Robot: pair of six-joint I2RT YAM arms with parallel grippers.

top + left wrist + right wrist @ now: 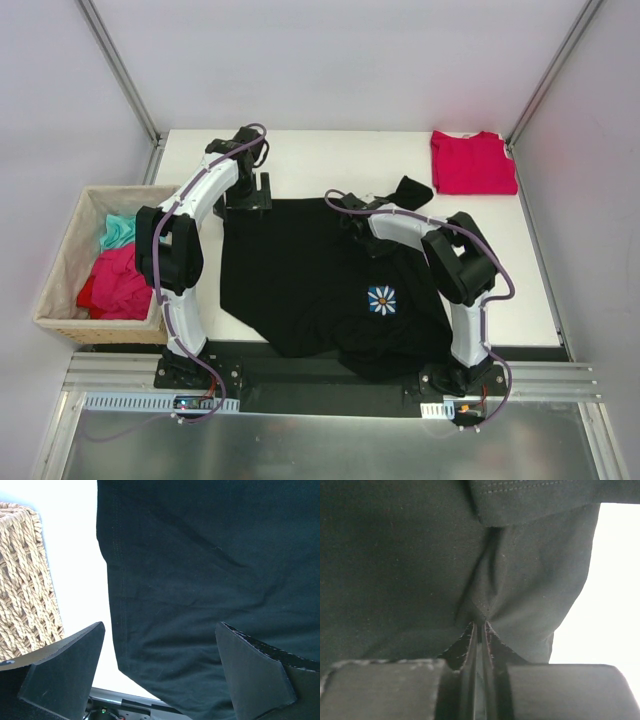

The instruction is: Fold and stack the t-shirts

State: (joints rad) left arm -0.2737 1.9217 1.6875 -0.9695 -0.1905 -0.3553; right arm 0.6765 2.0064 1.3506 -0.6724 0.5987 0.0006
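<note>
Basket (68, 228) at frame left holds red and teal cloth (118, 285); white table (330, 158) carries black t-shirt (295, 275) at centre, red t-shirt (472, 162) at upper right; left gripper (160, 627) fingers apart, right gripper (479, 626) clamped on black t-shirt.

no legible text or labels

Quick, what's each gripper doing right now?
Left gripper: open, nothing held.
Right gripper: shut on the black t-shirt.

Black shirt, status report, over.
Right gripper pinched shut on black shirt. Left gripper open over its edge. Red shirt folded, far corner. Nothing obstructing.
</note>
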